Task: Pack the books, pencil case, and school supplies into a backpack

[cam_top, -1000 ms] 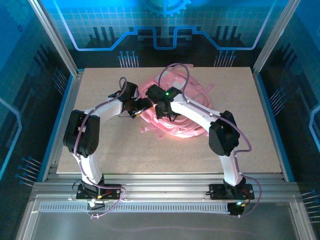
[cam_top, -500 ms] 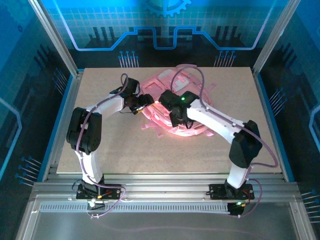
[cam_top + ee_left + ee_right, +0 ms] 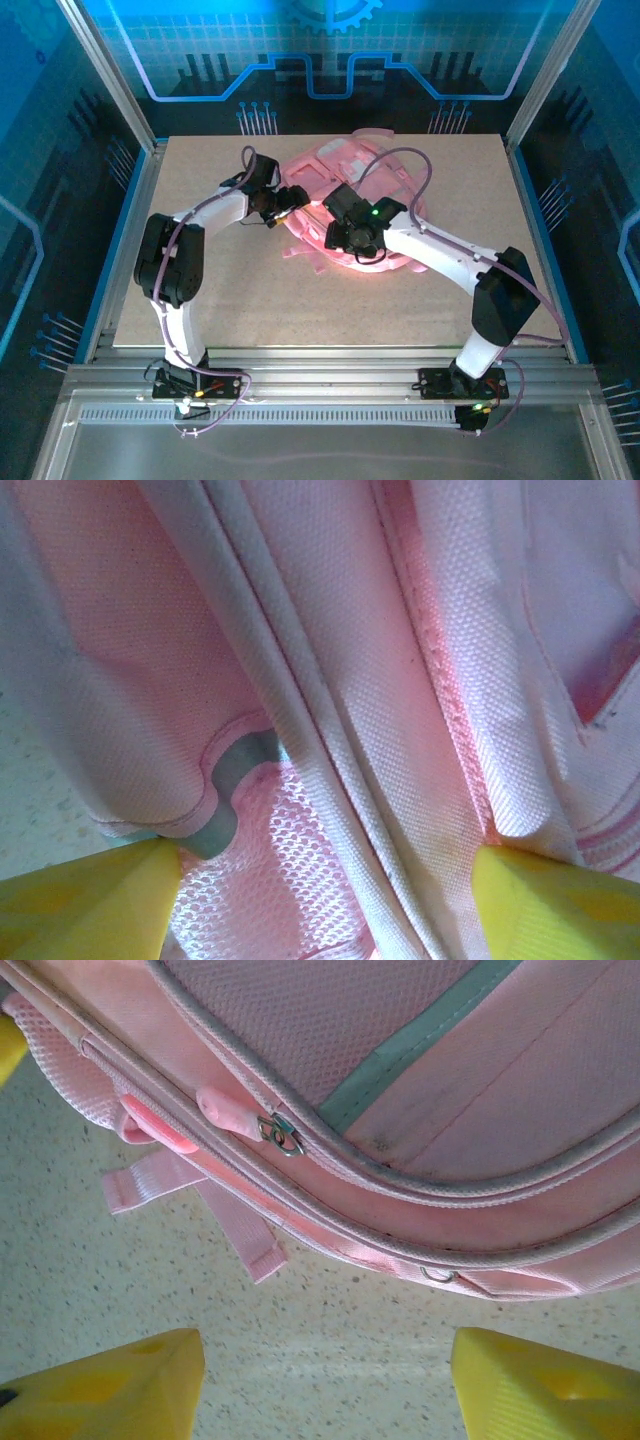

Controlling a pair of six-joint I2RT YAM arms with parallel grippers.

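Change: compared with a second ago, the right arm's elbow is swung out to the right and its wrist is drawn toward the near edge of the backpack (image 3: 345,165). The pink fabric is now spread no further toward the back of the table (image 3: 250,290).
Left shift: the left gripper (image 3: 287,206) is found slightly further back than a second ago, at the bag's left edge.
Backpack: it is laid flat on the middle-back part of the table, between the two wrists, with loose pink straps (image 3: 300,255) trailing off its near-left side.
Left gripper: in the left wrist view the left gripper (image 3: 325,905) is seen with its yellow fingertips (image 3: 90,900) spread wide. Folded pink cloth, a grey trim strip (image 3: 235,765) and a patch of mesh (image 3: 290,860) are seen close up between and beyond them. The jaws are held apart; whether the cloth is pressed by either tip cannot be told.
Right gripper: the right gripper (image 3: 338,238) is held over the bag's near-left edge. In the right wrist view the right gripper (image 3: 325,1390) is shown with the fingertips (image 3: 100,1390) parted wide above bare table (image 3: 350,1340), and nothing is held between them.
Zip: a pink zipper pull (image 3: 235,1115) on a small metal ring is seen lying on the piped seam of the bag.
Strap ends: two flat pink strap ends (image 3: 240,1225) are laid on the table just beside the bag's edge, apart from the right fingertips.
Trim: a grey band (image 3: 420,1040) is seen crossing the pink panel above the zip.
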